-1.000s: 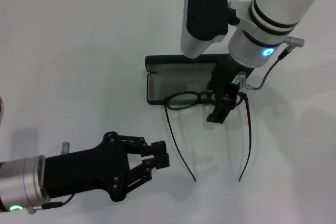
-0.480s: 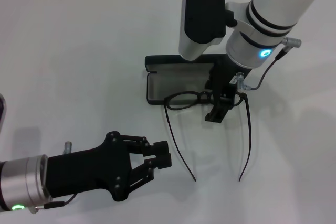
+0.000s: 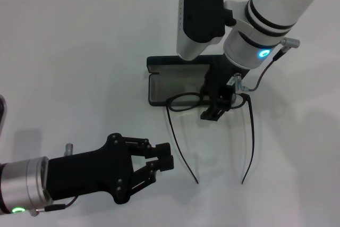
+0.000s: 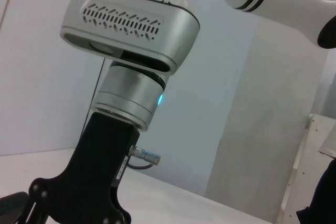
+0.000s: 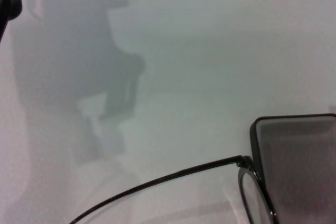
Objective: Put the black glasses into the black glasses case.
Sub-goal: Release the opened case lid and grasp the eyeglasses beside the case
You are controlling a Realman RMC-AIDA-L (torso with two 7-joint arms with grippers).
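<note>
Head overhead — wrists low, close

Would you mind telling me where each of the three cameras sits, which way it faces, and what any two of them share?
Head view: on the robot's head, looking forward and down at the white table; shows the black glasses, the open black glasses case, the right gripper at the frame and the left gripper near the front.
Left wrist view: on the left arm, looking up across at the right arm.
Right wrist view: on the right arm, looking down at the table; no own fingers show.
Shared: head and right wrist views both show glasses and case.
</note>
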